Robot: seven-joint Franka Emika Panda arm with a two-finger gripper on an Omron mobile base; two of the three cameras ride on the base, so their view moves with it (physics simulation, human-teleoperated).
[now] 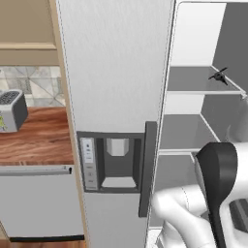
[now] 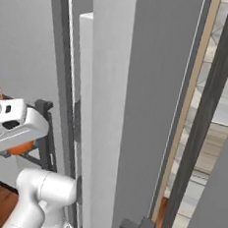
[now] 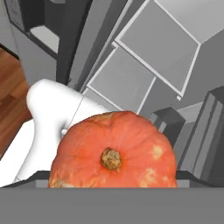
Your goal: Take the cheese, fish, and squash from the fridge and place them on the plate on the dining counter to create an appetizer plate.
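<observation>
The squash (image 3: 113, 148), a round orange lump with a brown stem, sits close in front of the hand camera. In the right base view my gripper (image 2: 15, 140) is shut on the squash (image 2: 21, 148), whose orange side peeks out under the white hand, off any shelf. The fridge (image 1: 116, 63) stands pale grey with a dark dispenser panel (image 1: 114, 162), and its right compartment is open. On an upper white shelf (image 1: 198, 80) inside lies the fish (image 1: 219, 76), small, dark and spiky. Cheese, plate and dining counter are out of view.
A grey toaster (image 1: 12, 110) stands on the wood kitchen counter (image 1: 38, 140) left of the fridge, above a pale grey dishwasher (image 1: 38, 201). The open fridge door (image 2: 131, 112) stands edge-on close to my arm. White shelves (image 3: 122, 81) lie ahead of the hand.
</observation>
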